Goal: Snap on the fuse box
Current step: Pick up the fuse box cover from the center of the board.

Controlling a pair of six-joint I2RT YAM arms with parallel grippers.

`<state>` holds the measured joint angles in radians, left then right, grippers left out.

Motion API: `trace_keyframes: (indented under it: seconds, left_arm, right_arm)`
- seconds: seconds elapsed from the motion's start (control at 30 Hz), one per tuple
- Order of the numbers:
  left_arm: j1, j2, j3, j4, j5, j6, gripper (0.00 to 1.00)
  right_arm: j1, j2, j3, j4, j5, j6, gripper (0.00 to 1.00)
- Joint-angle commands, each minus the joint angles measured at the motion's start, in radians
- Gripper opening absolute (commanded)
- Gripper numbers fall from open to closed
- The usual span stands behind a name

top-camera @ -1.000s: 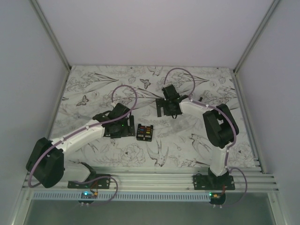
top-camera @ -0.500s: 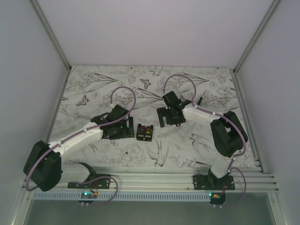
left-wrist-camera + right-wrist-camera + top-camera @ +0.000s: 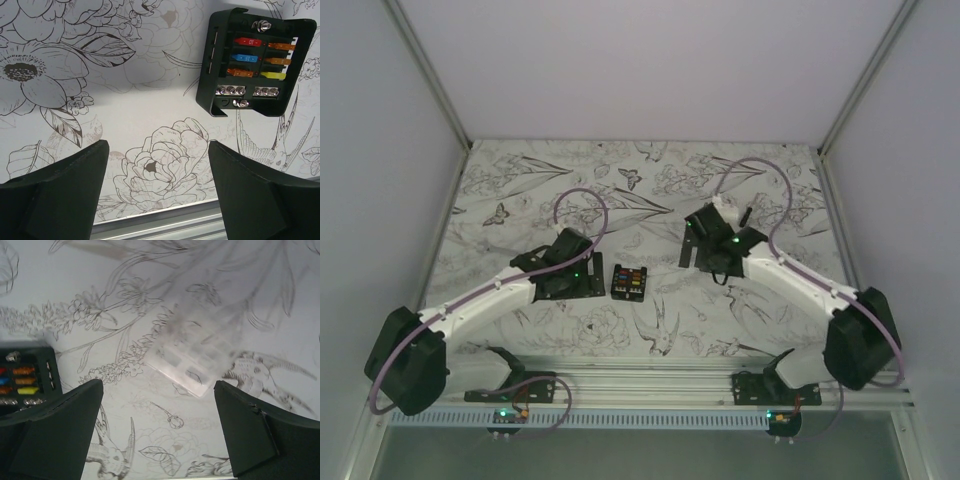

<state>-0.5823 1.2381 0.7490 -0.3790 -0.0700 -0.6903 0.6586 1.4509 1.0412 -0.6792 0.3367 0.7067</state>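
Observation:
The fuse box (image 3: 628,282) lies flat on the flowered table between my two arms. It is a small black box with red, blue and orange fuses on its uncovered face. It sits in the upper right of the left wrist view (image 3: 255,62) and at the left edge of the right wrist view (image 3: 25,377). A clear plastic cover (image 3: 195,356) lies on the table ahead of my right gripper (image 3: 159,384). That gripper is open and empty. My left gripper (image 3: 157,145) is also open and empty, hanging just left of the box (image 3: 582,287). The right gripper (image 3: 705,258) hangs to the box's right.
The metal rail (image 3: 650,378) along the table's near edge carries both arm bases and shows at the bottom of the left wrist view (image 3: 160,225). Grey walls close in the table on the left, right and back. Purple cables loop above both wrists.
My right arm has swung right and toward the near edge, carrying its open gripper away from the table's middle. The left arm has drawn back slightly and its jaws have widened a little.

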Motion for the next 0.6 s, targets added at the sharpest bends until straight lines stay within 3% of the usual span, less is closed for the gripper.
trace_keyframes:
  seconds: [0.0,0.3,0.57]
  left_arm:
    - [0.007,-0.027,-0.028,0.017,-0.021,0.023,0.84]
    - [-0.002,-0.065,-0.048,0.021,-0.029,0.027,0.85]
    - [-0.008,-0.069,-0.052,0.022,-0.034,0.03,0.86]
  right_arm:
    - [-0.004,-0.105,-0.079,-0.056,0.14,0.327,1.0]
    - [-0.012,-0.058,-0.109,-0.09,0.237,0.561,1.0]
    - [-0.043,0.096,-0.055,-0.058,0.229,0.55,1.0]
